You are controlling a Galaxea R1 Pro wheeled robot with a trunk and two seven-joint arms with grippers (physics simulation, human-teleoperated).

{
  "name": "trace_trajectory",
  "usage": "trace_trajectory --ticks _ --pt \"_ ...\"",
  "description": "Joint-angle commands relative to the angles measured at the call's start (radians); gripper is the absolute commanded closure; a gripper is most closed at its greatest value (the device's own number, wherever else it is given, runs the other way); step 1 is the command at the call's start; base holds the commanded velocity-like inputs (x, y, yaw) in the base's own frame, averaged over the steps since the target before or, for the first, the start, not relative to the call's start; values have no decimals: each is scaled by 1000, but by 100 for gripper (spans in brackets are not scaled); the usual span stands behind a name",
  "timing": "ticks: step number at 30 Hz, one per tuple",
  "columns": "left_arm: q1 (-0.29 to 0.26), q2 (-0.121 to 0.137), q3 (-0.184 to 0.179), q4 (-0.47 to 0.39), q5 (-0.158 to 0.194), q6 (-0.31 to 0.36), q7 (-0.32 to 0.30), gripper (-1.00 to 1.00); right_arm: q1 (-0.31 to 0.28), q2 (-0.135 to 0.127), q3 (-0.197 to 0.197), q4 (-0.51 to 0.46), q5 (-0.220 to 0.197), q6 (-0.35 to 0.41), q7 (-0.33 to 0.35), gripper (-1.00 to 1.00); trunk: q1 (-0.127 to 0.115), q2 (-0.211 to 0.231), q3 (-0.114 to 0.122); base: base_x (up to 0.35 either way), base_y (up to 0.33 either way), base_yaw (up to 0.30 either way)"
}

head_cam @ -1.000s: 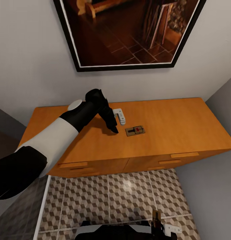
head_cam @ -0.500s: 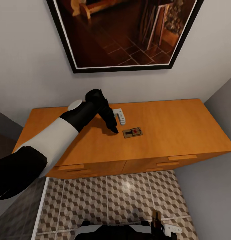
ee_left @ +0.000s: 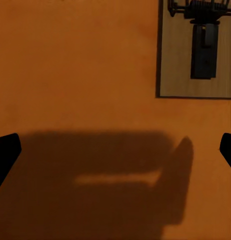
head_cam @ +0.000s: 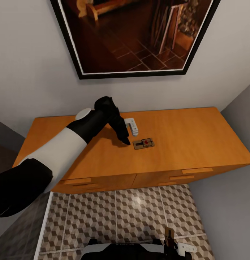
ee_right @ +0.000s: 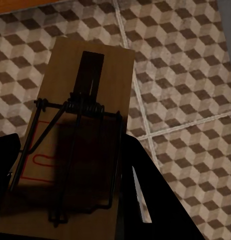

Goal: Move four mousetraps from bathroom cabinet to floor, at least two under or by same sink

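Two mousetraps are in sight, one free and one in my grasp. At the left of the head view my left arm (head_cam: 63, 151) reaches out over the cabinet (head_cam: 197, 137), and my left gripper (head_cam: 125, 140) hangs low over the orange top, tips pointing down, just beside the free mousetrap (head_cam: 143, 143) and apart from it. In the left wrist view the gripper's two fingers (ee_left: 5, 152) sit at opposite edges of the picture, spread wide with nothing between them but bare wood and the gripper's own shadow; the same mousetrap (ee_left: 195, 55) lies flat off to one side, outside the gap. The small white bracket (head_cam: 132, 126) beside the gripper's dark fingers is part of the gripper itself. Above the cabinet a dark-framed picture (head_cam: 136, 36) hangs on the grey wall. Below the cabinet front the floor (head_cam: 117, 213) shows its cube-pattern tiles. Further right, at the bottom edge of the head view, my right gripper (head_cam: 170, 240) stays low near my base, closed on the second mousetrap (ee_right: 78, 135); in the right wrist view that board stands between the dark fingers (ee_right: 150, 195), wire frame facing the camera, held above the tiles.
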Motion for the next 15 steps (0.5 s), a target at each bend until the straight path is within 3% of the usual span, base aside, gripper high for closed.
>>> trace_trajectory --ticks 1,15 --pt "-1 -1 0 -1 -6 10 -8 -100 0 0 9 0 -4 -2 -7 100 1 -2 -1 0 0 0" --pt "0 -7 -1 -1 -5 10 -9 -100 0 0 9 0 -4 -2 -7 100 1 -2 -1 0 0 0"
